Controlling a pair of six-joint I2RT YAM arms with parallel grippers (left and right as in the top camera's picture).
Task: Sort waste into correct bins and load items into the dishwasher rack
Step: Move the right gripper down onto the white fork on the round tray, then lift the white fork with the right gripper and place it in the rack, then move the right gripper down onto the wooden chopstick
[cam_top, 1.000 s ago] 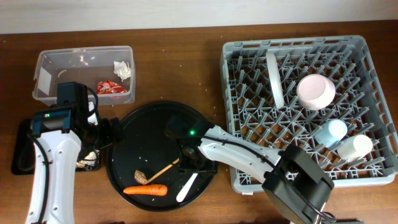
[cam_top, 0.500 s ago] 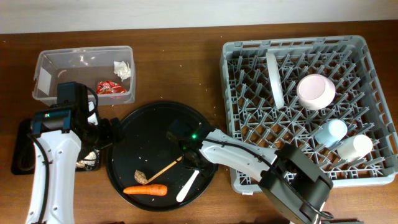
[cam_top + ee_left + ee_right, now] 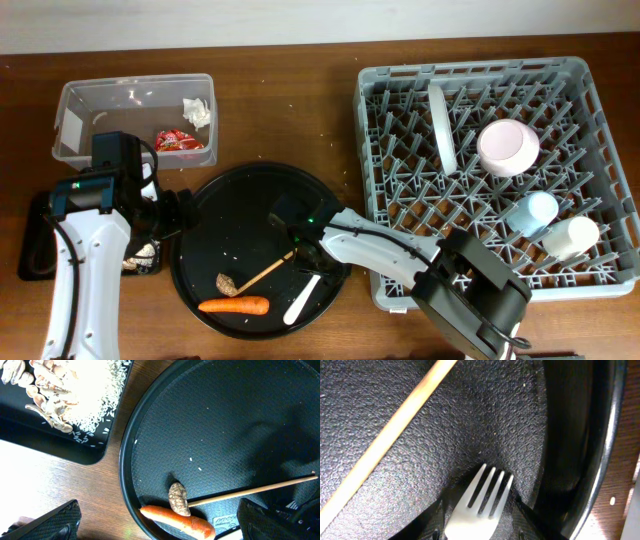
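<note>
right pincer [image 3: 477, 512] about half open, nothing gripped. Its fingers [image 3: 530, 522] straddle the white plastic fork [image 3: 481, 494]: tines lie between them, flat on the round black tray [image 3: 602, 435]. Can't tell if the pads touch the fork. Thin wooden stick [image 3: 385, 440] lies just ahead of the tips, apart from the fork. Dishwasher rack [image 3: 366, 150] is off to the pincer's right. left pincer [image 3: 159, 510] also open and empty, with carrot [image 3: 175, 521] and nut shell [image 3: 178, 499] to its right and shallow black tray [image 3: 60, 447] to its left
</note>
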